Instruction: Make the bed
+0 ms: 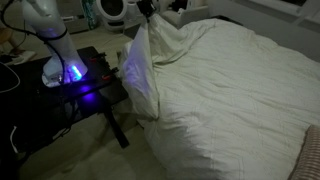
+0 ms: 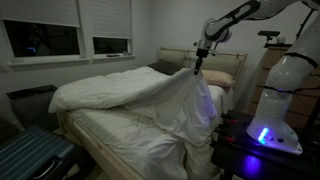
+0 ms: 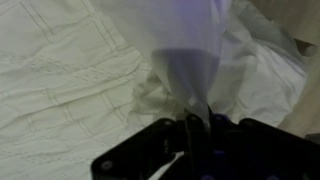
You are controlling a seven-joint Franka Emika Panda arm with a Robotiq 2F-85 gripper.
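Note:
The bed [image 1: 240,90] is very large with a white, wrinkled duvet [image 2: 130,90]. My gripper [image 2: 198,66] is raised above the bed's near side and is shut on a corner of the duvet, which hangs from it in a tall tented fold [image 1: 140,70]. In the wrist view the black fingers [image 3: 192,125] pinch a strip of white fabric [image 3: 185,60], with the ribbed duvet surface below. The bare mattress sheet [image 2: 120,135] shows under the lifted part. Pillows [image 2: 222,78] lie at the headboard.
A small black table [image 1: 85,95] with a blue light [image 1: 75,72] holds my white arm base beside the bed. A dark suitcase [image 2: 30,160] stands at the bed's foot. Windows [image 2: 60,40] are on the far wall.

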